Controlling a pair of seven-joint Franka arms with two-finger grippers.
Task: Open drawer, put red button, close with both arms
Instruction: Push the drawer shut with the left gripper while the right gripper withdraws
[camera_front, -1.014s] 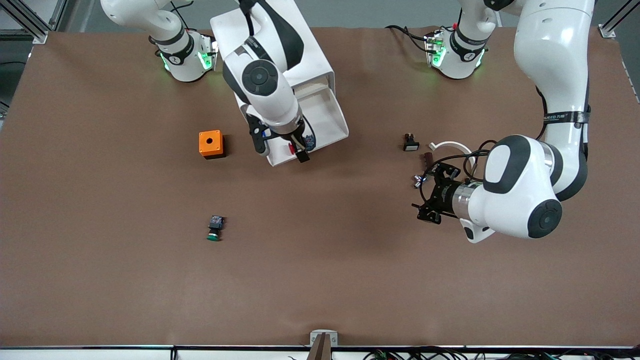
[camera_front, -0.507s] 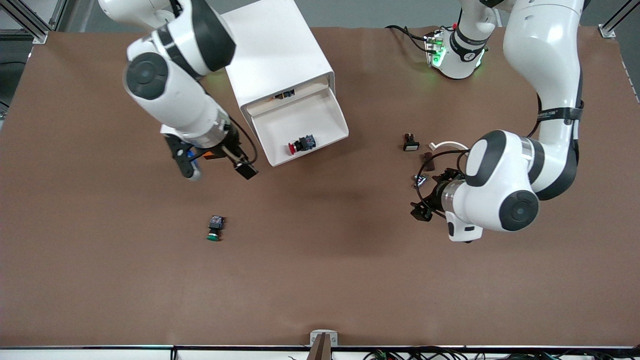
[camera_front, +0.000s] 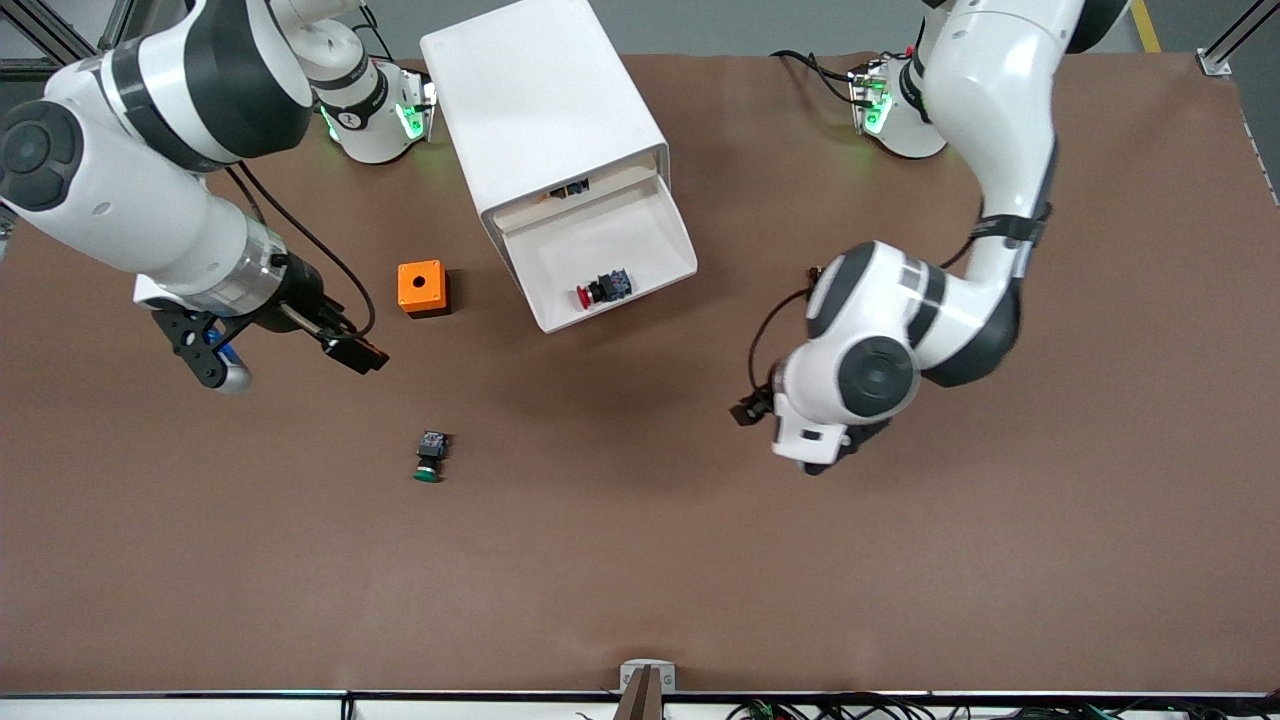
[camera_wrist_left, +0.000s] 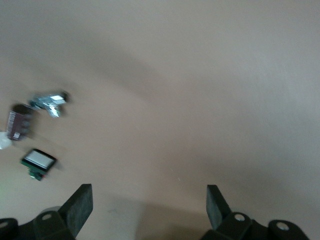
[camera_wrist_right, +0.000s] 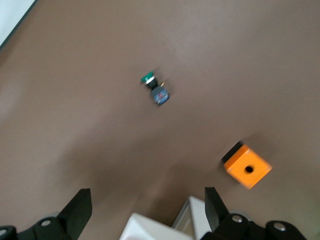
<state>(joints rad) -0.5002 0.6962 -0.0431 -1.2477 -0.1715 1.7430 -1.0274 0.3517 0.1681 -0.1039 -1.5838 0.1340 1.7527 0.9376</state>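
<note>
The white cabinet (camera_front: 540, 100) stands near the robots' bases with its top drawer (camera_front: 600, 235) pulled open. The red button (camera_front: 598, 291) lies on its side in that drawer, near the front rim. My right gripper (camera_front: 290, 365) is open and empty above the table at the right arm's end, apart from the cabinet. In the right wrist view its fingers (camera_wrist_right: 80, 207) stand wide apart. My left gripper (camera_front: 750, 410) is mostly hidden under its wrist, over the table beside the drawer toward the left arm's end. The left wrist view shows it open (camera_wrist_left: 148, 205) and empty above bare table.
An orange box (camera_front: 420, 288) with a round hole sits beside the drawer toward the right arm's end. It also shows in the right wrist view (camera_wrist_right: 247, 167). A green-capped switch (camera_front: 430, 458) lies nearer the front camera. A white-faced switch (camera_wrist_left: 38, 162) and a silver part (camera_wrist_left: 50, 102) lie near the left arm.
My right gripper let go of the red button in the drawer and swung away toward the right arm's end. My left arm moved from its end toward the drawer.
</note>
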